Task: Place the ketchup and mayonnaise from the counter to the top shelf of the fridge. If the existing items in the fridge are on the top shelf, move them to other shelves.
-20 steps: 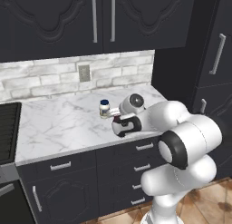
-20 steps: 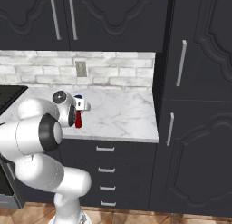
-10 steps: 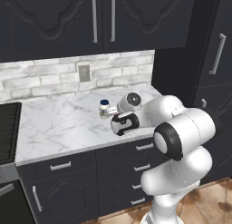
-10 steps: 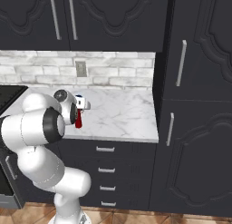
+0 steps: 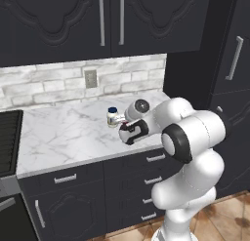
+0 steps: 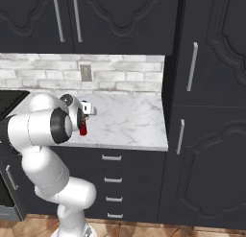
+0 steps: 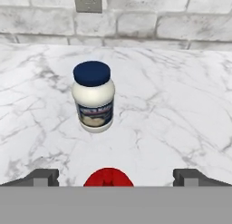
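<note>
Two condiments (image 7: 93, 102) before wall outlet (image 7: 88, 1)

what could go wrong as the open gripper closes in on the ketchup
The ketchup sits low between the open gripper tips, with just its red top showing, so a high, shallow grip might slip off the narrow cap. The mayonnaise stands upright close behind it on the counter; pushing too far forward could knock the jar over.

Smooth veined marble forms the counter (image 7: 181, 105). The mayonnaise jar (image 7: 93, 102) looks glossy plastic; the handles (image 5: 101, 19) are brushed metal.
</note>
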